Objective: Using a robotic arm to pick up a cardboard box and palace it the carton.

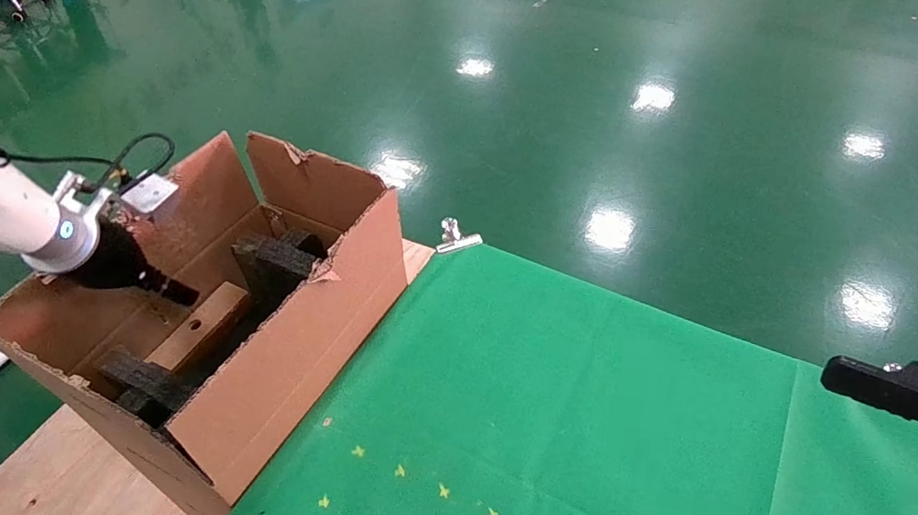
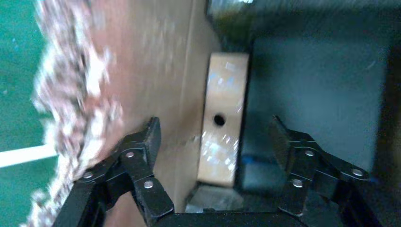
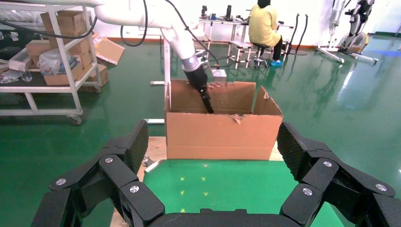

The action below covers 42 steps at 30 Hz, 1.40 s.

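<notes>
Green glossy floor, green cloth on the worktop (image 1: 583, 409). Left tool (image 2: 215, 142) reaches down inside the carton (image 1: 297, 333), spread, pinching nothing. Cardboard box (image 2: 222, 118) lies just ahead of it, between the fingertips' line, seated between black foam inserts (image 1: 272, 259). Box looks light and stiff, its tape wrap slippery; I'd grip across the long narrow sides near mid-length. No readable writing. Right tool (image 3: 213, 156) parked, spread, well apart.
</notes>
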{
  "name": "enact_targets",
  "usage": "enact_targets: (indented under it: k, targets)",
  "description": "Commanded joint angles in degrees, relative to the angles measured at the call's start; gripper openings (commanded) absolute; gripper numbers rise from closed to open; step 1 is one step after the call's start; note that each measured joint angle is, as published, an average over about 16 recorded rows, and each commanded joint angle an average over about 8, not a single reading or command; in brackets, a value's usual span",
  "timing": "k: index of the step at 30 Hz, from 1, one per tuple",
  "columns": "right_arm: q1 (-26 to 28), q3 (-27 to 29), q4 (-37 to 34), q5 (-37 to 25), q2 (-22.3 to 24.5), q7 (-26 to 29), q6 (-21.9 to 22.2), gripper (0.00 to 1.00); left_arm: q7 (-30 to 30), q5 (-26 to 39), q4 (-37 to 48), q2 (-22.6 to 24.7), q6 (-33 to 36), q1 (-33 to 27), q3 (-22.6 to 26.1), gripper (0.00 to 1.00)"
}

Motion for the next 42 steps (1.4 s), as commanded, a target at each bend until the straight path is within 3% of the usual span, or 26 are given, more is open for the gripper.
enact_targets:
  k: [1,9,15,27,42]
  targets:
    - [0.0,0.0,0.0,0.0,0.0,0.0,0.0,1.00,-0.1,-0.2,-0.2,0.0,0.2,-0.6,-0.1,1.00]
    - [0.0,0.0,0.0,0.0,0.0,0.0,0.0,1.00,-2.1,-5.6,-2.2,-1.8,4.7,-6.6,-3.9,1.00]
    - [0.0,0.0,0.0,0.0,0.0,0.0,0.0,1.00,-3.7,-13.2,-4.6,-4.2,11.9,-9.9,-9.0,1.00]
    - [0.0,0.0,0.0,0.0,0.0,0.0,0.0,1.00,-8.1,-28.7,-5.3,-5.6,27.8,-8.9,-18.6,1.00]
    - [0.0,-0.1,0.0,0.1,0.0,0.0,0.0,1.00,-6.0,-30.8,-9.1,-6.1,29.0,-5.9,-20.6,1.00]
